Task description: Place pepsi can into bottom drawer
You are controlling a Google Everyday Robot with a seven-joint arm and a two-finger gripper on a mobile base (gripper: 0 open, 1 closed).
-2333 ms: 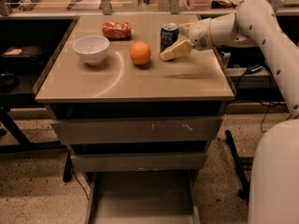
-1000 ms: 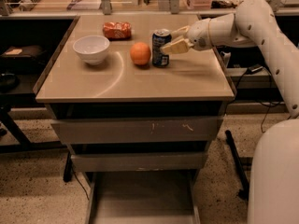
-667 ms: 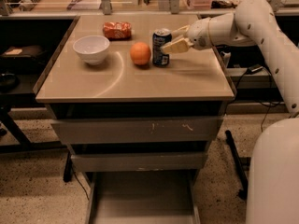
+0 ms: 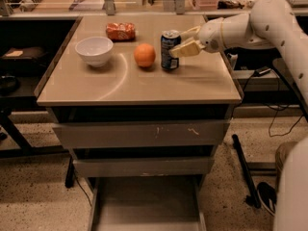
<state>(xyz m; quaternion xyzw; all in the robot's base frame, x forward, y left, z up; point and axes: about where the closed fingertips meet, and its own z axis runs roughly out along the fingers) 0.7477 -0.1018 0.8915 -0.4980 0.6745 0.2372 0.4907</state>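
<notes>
Gripper (image 4: 180, 41) clamps the pepsi can (image 4: 169, 50), upright on the worktop (image 4: 144, 88) just right of its middle; lifting and bottom drawer (image 4: 144, 203) placement remain.

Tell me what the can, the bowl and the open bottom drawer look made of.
Can: thin metal, by its shiny silver top and printed blue wall; the end effector is at its right side.
Bowl: glazed ceramic or plastic, smooth glossy white.
Bottom drawer: likely sheet metal, flat matte grey.
</notes>
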